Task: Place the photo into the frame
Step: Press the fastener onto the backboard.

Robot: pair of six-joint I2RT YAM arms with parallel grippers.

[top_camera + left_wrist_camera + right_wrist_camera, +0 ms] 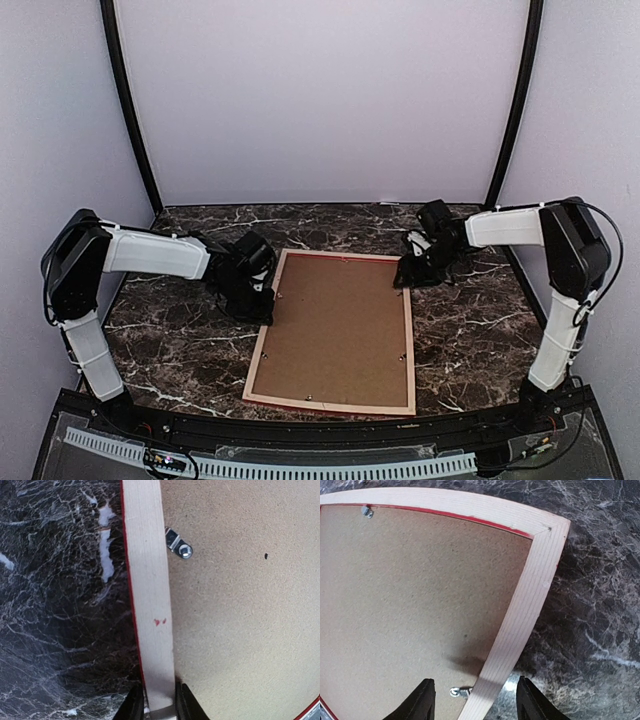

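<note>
The frame (330, 405) lies face down on the marble table, pale wood back up, with thin red edges showing. The brown backing board (335, 330) fills it. The photo is hidden from every view. My left gripper (262, 300) is around the frame's left rail (147, 580), one finger on each side of it (160, 705). My right gripper (408, 275) is open, its jaws straddling the right rail (530, 585) below the far right corner without touching it (476, 700).
Small metal retaining tabs sit at the board's edge, two by the left rail (179, 545) and two by the right rail (460, 692). Dark marble table (470, 320) surrounds the frame. Pale walls enclose the back and sides.
</note>
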